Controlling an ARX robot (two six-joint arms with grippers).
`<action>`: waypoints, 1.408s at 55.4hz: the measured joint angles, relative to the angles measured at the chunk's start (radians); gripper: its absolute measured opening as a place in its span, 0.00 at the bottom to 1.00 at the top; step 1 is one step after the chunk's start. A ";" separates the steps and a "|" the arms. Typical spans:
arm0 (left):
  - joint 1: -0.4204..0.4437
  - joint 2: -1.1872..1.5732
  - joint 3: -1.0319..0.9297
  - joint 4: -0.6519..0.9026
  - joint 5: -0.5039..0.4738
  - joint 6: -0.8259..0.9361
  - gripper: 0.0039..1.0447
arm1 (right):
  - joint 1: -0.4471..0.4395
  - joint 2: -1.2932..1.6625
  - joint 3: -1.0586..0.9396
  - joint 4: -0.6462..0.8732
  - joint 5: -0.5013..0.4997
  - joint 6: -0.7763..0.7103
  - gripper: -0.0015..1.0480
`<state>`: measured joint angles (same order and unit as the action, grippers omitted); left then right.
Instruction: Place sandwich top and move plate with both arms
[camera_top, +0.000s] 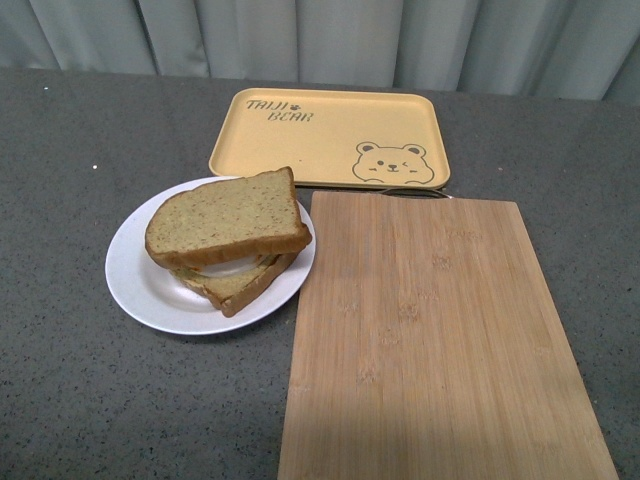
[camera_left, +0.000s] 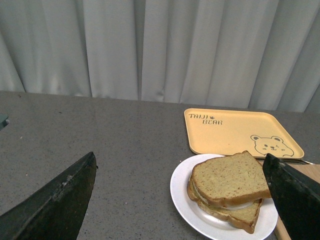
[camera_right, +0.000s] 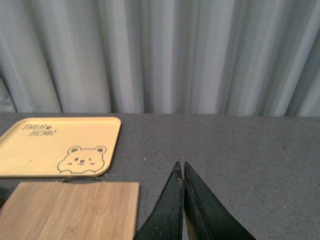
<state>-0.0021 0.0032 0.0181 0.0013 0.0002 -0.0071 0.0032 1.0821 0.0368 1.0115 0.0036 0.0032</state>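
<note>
Left gripper (camera_left: 178, 157) is spread wide, its fingers (camera_left: 55, 205) far apart with nothing between them, hanging above the grey table (camera_left: 100, 135) close to the plate (camera_left: 182, 195). Right gripper (camera_right: 181, 166) is pinched tight, tips together and empty, over the table near a corner of the wooden board (camera_right: 70, 210). The sandwich top (camera_top: 228, 215) sits on the lower slice (camera_top: 240, 285), a little askew, with a white layer peeking out between them. Both are on the white plate, just beside the board's left edge, yellow bear tray (camera_top: 330, 130) right behind.
</note>
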 joint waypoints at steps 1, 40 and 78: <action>0.000 0.000 0.000 0.000 0.000 0.000 0.94 | 0.000 -0.031 0.001 -0.038 -0.001 0.000 0.01; 0.000 0.000 0.000 0.000 0.000 0.000 0.94 | -0.001 -0.603 -0.033 -0.535 -0.003 0.000 0.01; 0.000 0.000 0.000 0.000 0.000 0.000 0.94 | -0.001 -0.868 -0.033 -0.794 -0.005 0.000 0.01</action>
<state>-0.0017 0.0032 0.0181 0.0013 0.0002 -0.0071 0.0025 0.2142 0.0040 0.2176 -0.0013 0.0036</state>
